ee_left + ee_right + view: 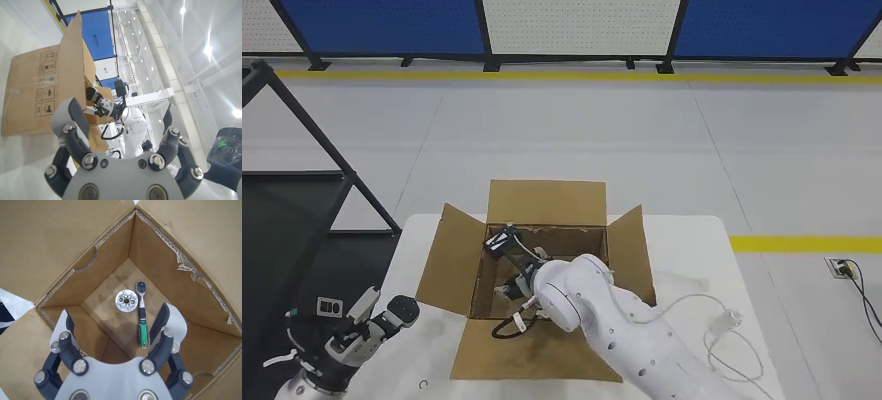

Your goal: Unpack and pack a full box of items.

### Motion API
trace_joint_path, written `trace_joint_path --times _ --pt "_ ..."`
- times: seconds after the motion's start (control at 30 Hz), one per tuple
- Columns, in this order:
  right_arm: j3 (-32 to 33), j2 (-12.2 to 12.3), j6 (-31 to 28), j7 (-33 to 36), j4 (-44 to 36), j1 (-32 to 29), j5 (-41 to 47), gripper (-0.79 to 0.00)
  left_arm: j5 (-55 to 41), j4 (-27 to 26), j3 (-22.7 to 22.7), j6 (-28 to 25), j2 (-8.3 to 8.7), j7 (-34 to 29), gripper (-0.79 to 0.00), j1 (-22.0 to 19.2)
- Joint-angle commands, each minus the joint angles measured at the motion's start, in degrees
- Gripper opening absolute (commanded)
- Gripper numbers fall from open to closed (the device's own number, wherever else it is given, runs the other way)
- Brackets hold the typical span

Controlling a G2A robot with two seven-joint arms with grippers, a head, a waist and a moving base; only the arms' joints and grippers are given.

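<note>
**Right gripper wide open in box mouth, holding nothing**

Right gripper (115,323) hangs in the mouth of the box (113,256), slanting down toward the box floor. Jaws are spread wide with nothing between them. From the top view it sits toward the far left inside corner.

Ratchet (141,313) lies flat on the box floor. Its long axis runs from a floor corner toward the floor's middle. The drive head is at the corner end and the green grip at the other end, nearer the gripper. Toothed metal disc (126,303) lies flat just beside the ratchet's neck; can't tell if they touch.

Left gripper (122,117) is also wide open and empty. It sits near the table's left edge, well apart from the box, facing its printed side wall.

Box stands on a white table (692,260) with all four flaps folded out. Pale grey floor (592,130) surrounds it, with blue panels (382,25) at the back and a black frame (322,150) on the left.

Torn edge (185,264) on one inner wall is ragged, and two walls have half-round cutouts. Bare, stained cardboard lies open on the disc's side away from the ratchet.
</note>
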Motion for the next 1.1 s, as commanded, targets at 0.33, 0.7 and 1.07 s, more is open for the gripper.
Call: trace_joint_path --times 0.33,0.7,1.07 --pt "-6.30 -8.30 2.85 -4.88 24.26 8.01 6.78 0.000 -1.08 0.09 -1.38 -0.28 -0.13 0.98 0.000 0.88" --pt "-7.22 -14.08 0.42 -9.60 39.90 11.06 11.50 0.000 -1.34 -0.06 -1.88 -0.24 -0.20 0.86 0.000 0.96" --pt "-7.25 -17.78 -2.00 -11.97 47.59 12.54 12.78 -0.055 -1.44 0.05 -2.35 -0.26 -0.25 0.65 0.000 1.05"
